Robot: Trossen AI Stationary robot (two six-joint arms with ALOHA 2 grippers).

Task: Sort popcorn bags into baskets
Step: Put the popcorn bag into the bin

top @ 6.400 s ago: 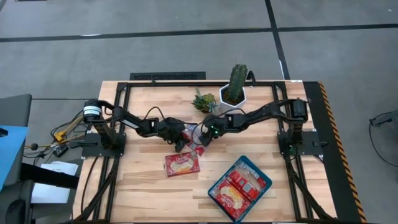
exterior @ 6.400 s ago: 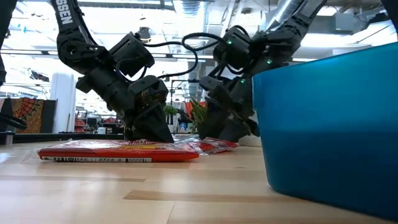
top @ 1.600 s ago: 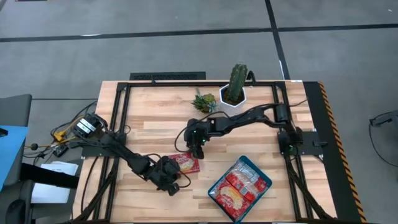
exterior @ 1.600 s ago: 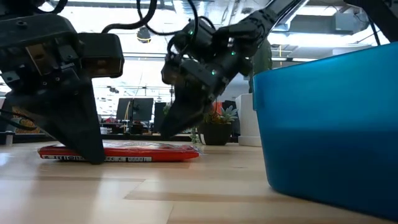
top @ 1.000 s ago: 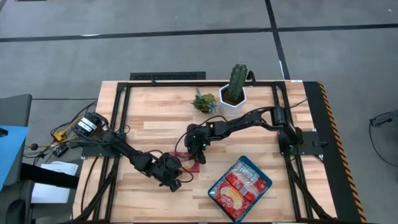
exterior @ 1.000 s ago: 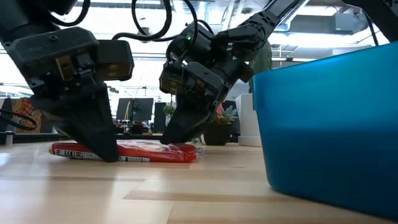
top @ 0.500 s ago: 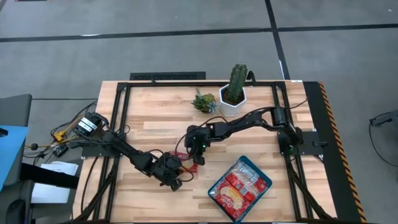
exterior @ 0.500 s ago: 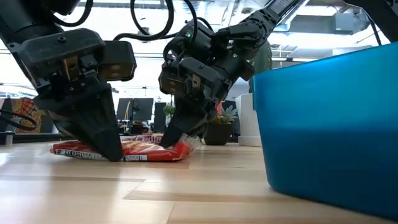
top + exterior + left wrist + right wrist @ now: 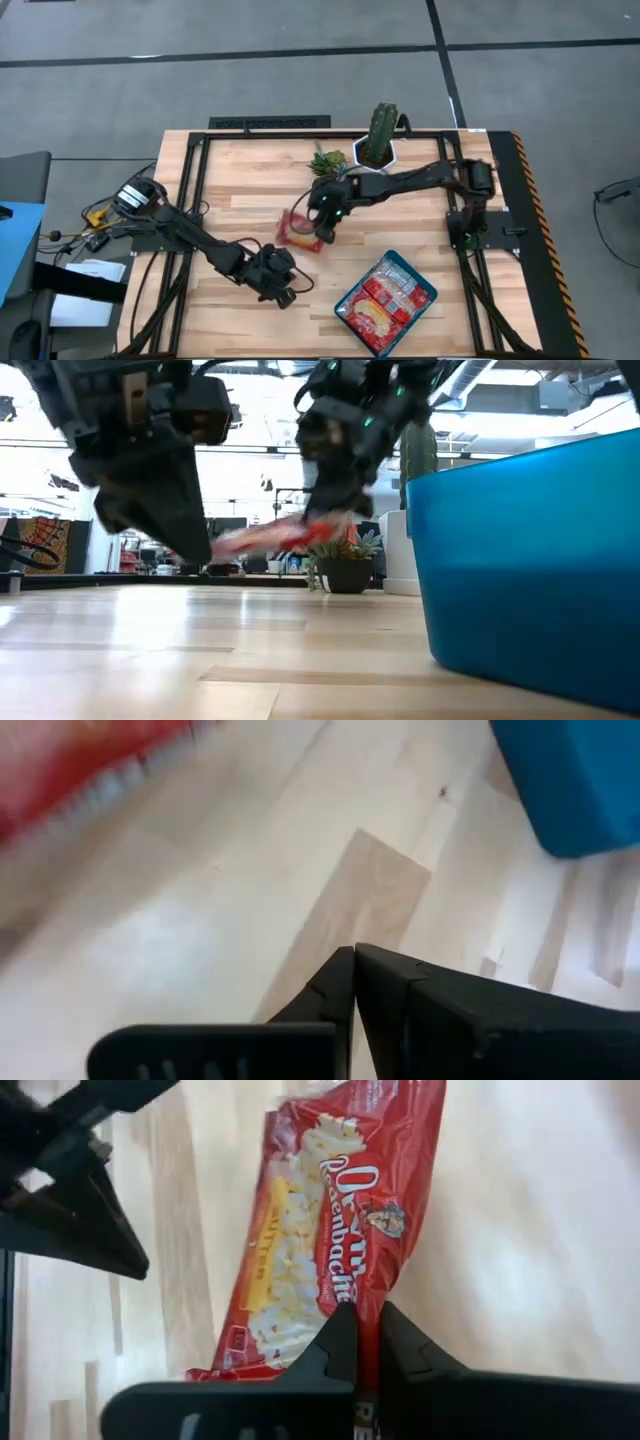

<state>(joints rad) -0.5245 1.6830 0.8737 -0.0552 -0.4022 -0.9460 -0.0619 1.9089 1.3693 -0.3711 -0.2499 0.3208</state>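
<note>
Carrying one bag clear of the table, well short of the teal basket near the front edge, already lined with other bags. Right gripper clamped tight on the bag's edge, bag hanging tilted in the low view. Left gripper low beside, fingers together, holding nothing. Next, by the look of it: swinging over the basket and letting go, minding the near rim.

The left gripper has its two dark fingers pressed together at the tips, holding nothing, above bare wooden table. A blurred red popcorn bag and a teal basket corner lie beyond the fingertips, well apart.
</note>
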